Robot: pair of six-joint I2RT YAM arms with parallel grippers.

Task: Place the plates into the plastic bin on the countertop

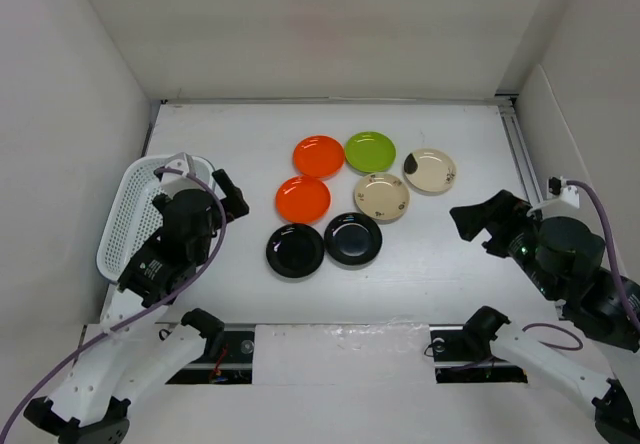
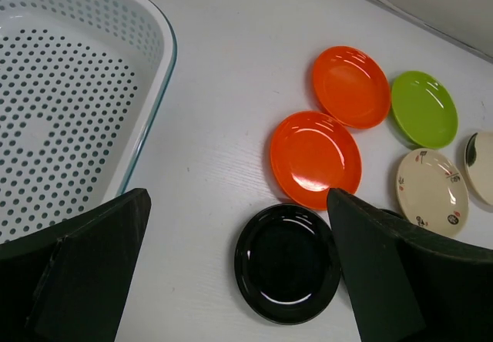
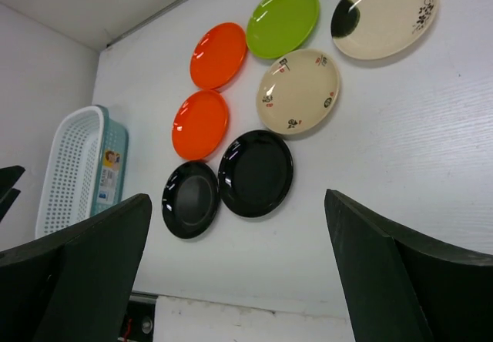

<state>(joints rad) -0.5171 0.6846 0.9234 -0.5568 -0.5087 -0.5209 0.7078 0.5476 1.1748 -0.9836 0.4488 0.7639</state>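
Seven plates lie on the white countertop (image 1: 430, 264): two orange (image 1: 318, 155) (image 1: 302, 199), one lime green (image 1: 370, 151), two beige (image 1: 381, 197) (image 1: 430, 170), two black (image 1: 295, 250) (image 1: 353, 239). The white perforated bin (image 1: 120, 214) stands at the left and holds nothing. My left gripper (image 1: 218, 199) is open and empty, hovering between the bin (image 2: 77, 88) and the near black plate (image 2: 286, 263). My right gripper (image 1: 480, 222) is open and empty, right of the plates, above bare countertop; its view shows both black plates (image 3: 190, 199) (image 3: 256, 172).
White walls (image 1: 80, 94) close in the left, back and right sides. A metal rail (image 1: 520, 149) runs along the right edge. The arm bases and a mounting strip (image 1: 330, 344) sit at the near edge.
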